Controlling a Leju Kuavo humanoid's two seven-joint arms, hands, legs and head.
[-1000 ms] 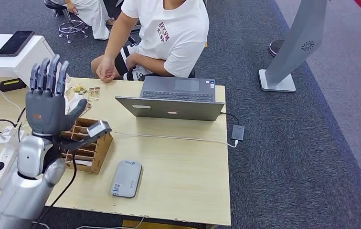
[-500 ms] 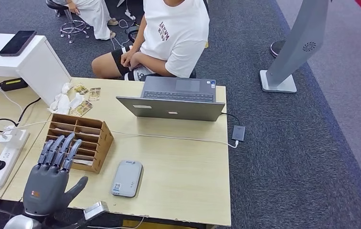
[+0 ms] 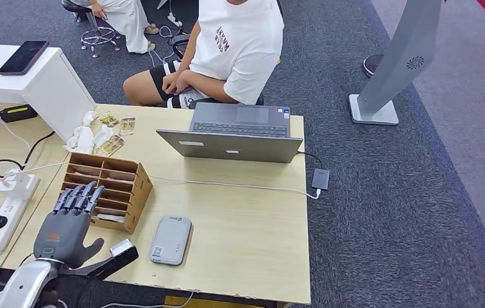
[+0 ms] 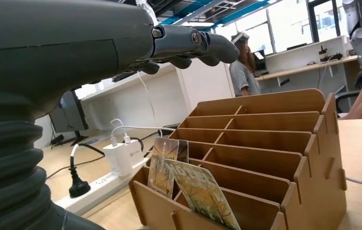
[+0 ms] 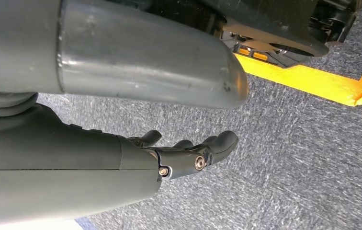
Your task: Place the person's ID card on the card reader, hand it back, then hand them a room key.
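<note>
Left hand (image 3: 67, 221) now nearer wooden organizer (image 3: 108, 189), fingers spread

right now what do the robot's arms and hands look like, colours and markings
The left hand is dark grey with a thick thumb, darker segmented fingers and a small orange mark on its back. Behind it sits a grey ribbed cover, then a glossy silver forearm with a black cable alongside. The right hand is the same dark grey, with small metal screws at the finger bases.

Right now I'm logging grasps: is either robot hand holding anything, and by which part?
Nothing is held: the left robot hand hovers open by the wooden card rack; the right robot hand hangs empty.
</note>
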